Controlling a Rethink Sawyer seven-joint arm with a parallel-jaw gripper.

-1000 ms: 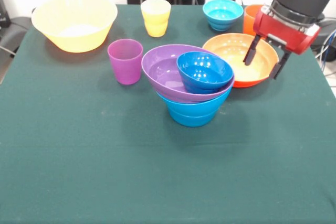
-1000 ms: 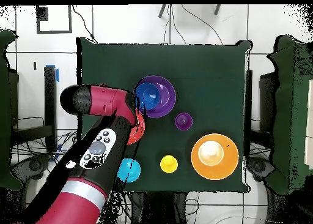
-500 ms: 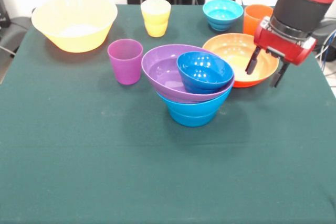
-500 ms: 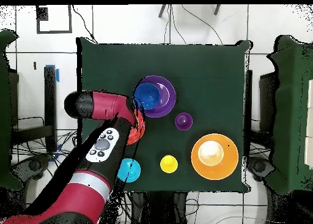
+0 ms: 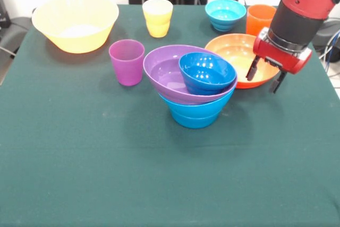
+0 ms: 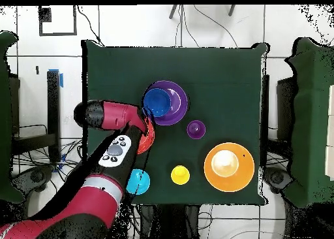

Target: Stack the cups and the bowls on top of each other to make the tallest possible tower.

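Observation:
The tower stands mid-table: a mid-blue bowl at the bottom, a tilted wide purple bowl on it, and a small dark blue bowl inside the purple one. Right of it sits the wide orange bowl. My gripper is open and straddles that bowl's right rim, one finger over the inside and one outside. The purple cup, yellow cup and orange cup stand apart. In the overhead view the arm hides the gripper and most of the orange bowl.
A large yellow bowl sits at the far left corner and a small cyan bowl at the back beside the orange cup. The overhead view shows the purple bowl, purple cup, yellow cup and cyan bowl.
My gripper has come down and slightly farther back, lowering its open fingers around the orange bowl's right rim. No bowl or cup has moved.

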